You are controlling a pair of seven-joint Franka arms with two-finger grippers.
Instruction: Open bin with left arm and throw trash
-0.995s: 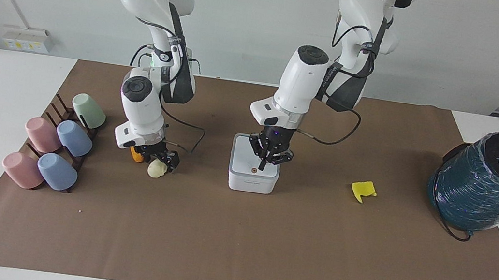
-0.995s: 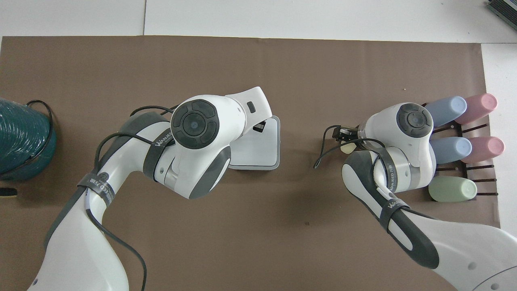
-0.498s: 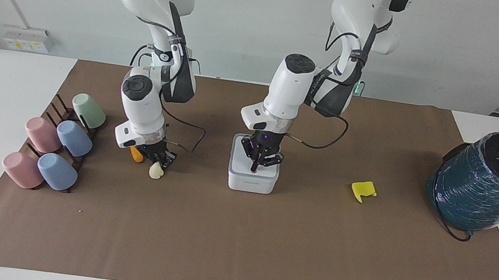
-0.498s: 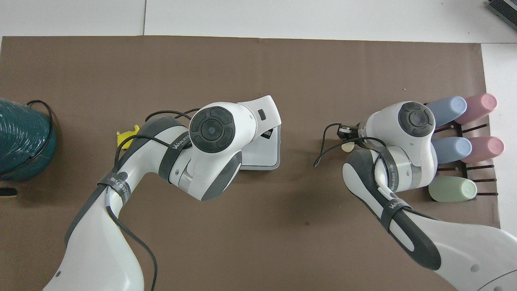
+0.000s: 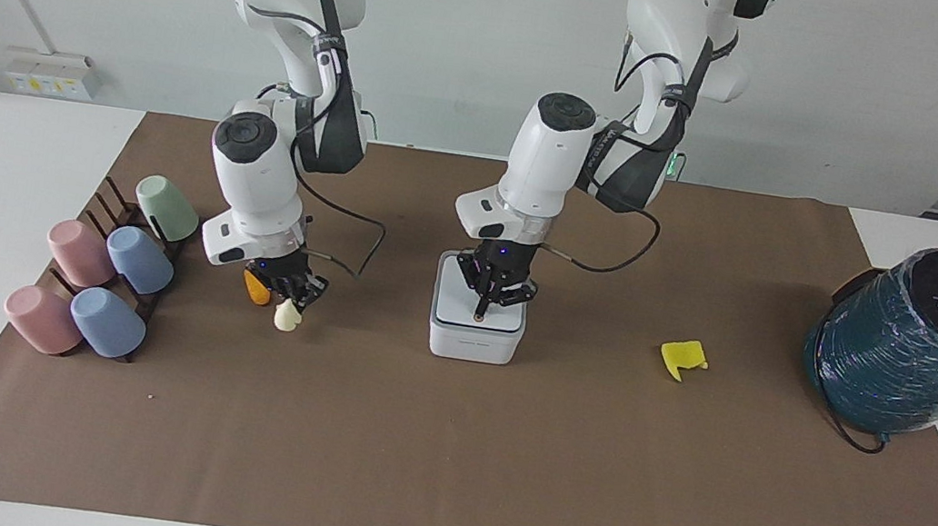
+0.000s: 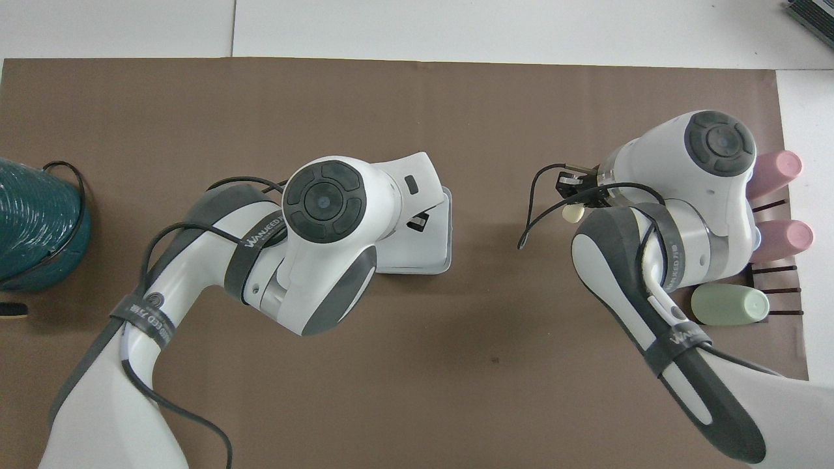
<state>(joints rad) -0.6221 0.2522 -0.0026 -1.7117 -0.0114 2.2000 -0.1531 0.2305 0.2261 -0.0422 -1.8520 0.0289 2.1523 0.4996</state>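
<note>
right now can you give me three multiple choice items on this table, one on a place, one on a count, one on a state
1. Where is the yellow lump?
A. in the bin
B. on the paper between bin and teal cylinder
C. among the cups

2. How many cups lie on the rack?
A. three
B. five
C. seven

3. What does the right gripper hold?
A. the cream lump
B. the orange lump
C. nothing

B: it lies on bare paper. B: two pink, two blue, one green. A: the lump sits between its shut fingertips.

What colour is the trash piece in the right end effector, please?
Cream, seen best in the facing view.
</note>
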